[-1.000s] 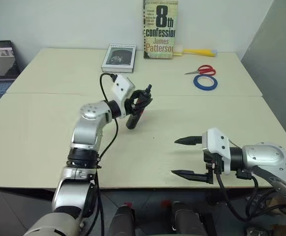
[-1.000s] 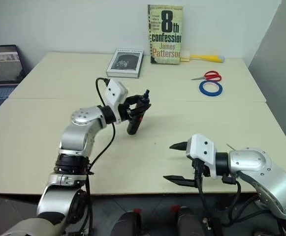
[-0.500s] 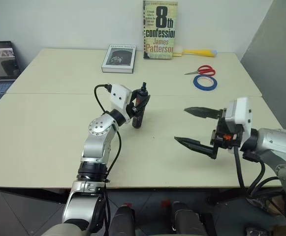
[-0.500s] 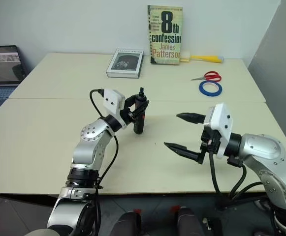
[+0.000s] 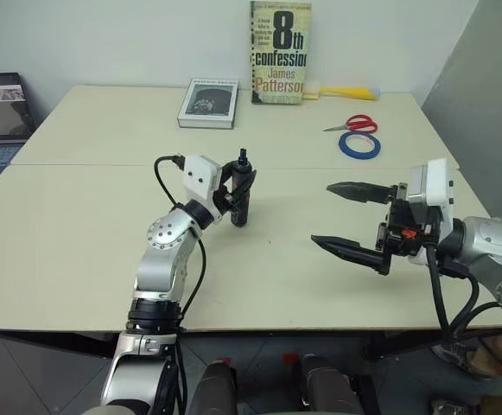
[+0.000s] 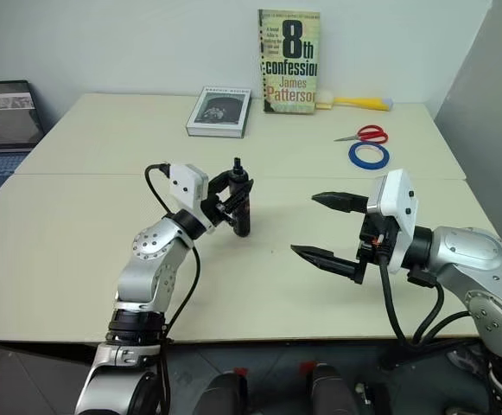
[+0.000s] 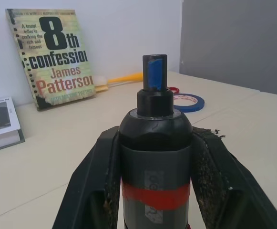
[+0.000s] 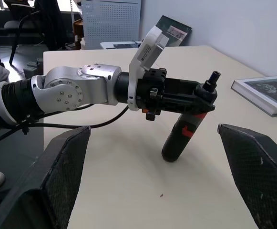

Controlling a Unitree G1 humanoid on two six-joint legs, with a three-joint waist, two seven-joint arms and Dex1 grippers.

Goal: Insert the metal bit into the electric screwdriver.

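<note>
**Screwdriver upright in the left gripper, right gripper spread and empty**

The left gripper (image 5: pixel 236 188), just left of the frame's centre, is clamped on the electric screwdriver (image 5: pixel 240 195), one finger (image 7: pixel 93 191) on each side of the barrel. The tool stands nearly upright: black body, a red band (image 7: pixel 156 196) low between the fingers, a narrower black collar above, and a small blue-marked tip (image 7: pixel 154 71) on top. Its lower end is close to the cream table (image 5: pixel 78 233); I cannot tell whether it touches. At mid right, the right gripper (image 5: pixel 347 220) has its two fingers spread wide with nothing between them, pointing toward the screwdriver, well apart from it
</note>
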